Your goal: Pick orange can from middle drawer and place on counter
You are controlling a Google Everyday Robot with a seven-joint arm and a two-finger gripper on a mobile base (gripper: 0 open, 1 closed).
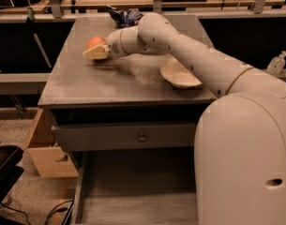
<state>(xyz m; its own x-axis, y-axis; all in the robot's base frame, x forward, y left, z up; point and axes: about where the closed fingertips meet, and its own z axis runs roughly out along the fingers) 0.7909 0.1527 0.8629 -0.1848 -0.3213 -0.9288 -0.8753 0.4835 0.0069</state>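
The orange can (96, 41), a small round orange-red thing, is at the far left of the grey counter (124, 81). My gripper (94, 52) is right against it on its near side, low over the counter top, and the can shows just above the gripper's cream tip. My white arm reaches to it from the lower right across the counter. The middle drawer (133, 196) stands pulled out below, with its flat grey floor bare.
A cream-white bowl (179, 74) sits on the counter's right side, partly under my arm. A dark blue foil bag (125, 17) lies at the back edge. A shut drawer front with a knob (141, 137) is above the open drawer. A wooden box (44, 149) stands on the floor at left.
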